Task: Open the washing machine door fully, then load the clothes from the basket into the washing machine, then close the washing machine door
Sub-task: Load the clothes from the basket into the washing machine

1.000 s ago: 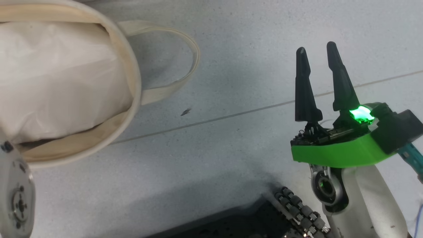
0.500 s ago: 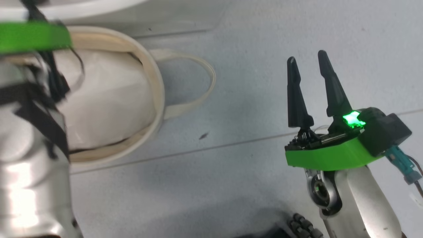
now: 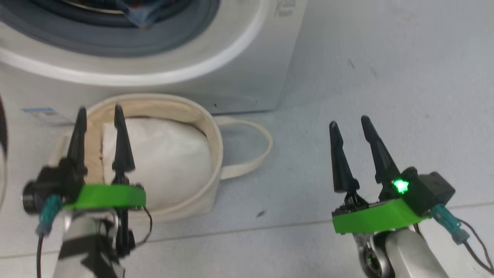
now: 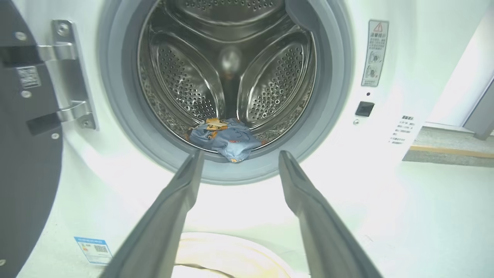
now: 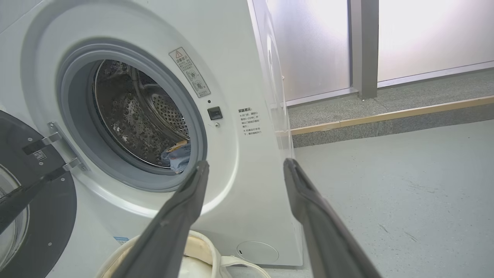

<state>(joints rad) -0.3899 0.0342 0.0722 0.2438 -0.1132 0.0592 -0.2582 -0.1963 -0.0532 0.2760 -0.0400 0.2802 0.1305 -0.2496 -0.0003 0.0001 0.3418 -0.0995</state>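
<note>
Left wrist view: the clothes [image 4: 225, 138] are loaded (6 o'clock); the washing machine door [image 4: 23, 173], 9 o'clock, is not yet closed; left gripper [image 4: 241, 153], right gripper [image 3: 348, 121] are held spread, empty

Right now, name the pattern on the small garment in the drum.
Garment: light blue, orange prints; best in left wrist view.

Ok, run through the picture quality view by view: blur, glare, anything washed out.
Head view: motion blur smears the left gripper and softens the washing machine. Left wrist view: its white front below the drum is blown out, the clothes are sharp. Right wrist view: glare from the frosted panes.
</note>
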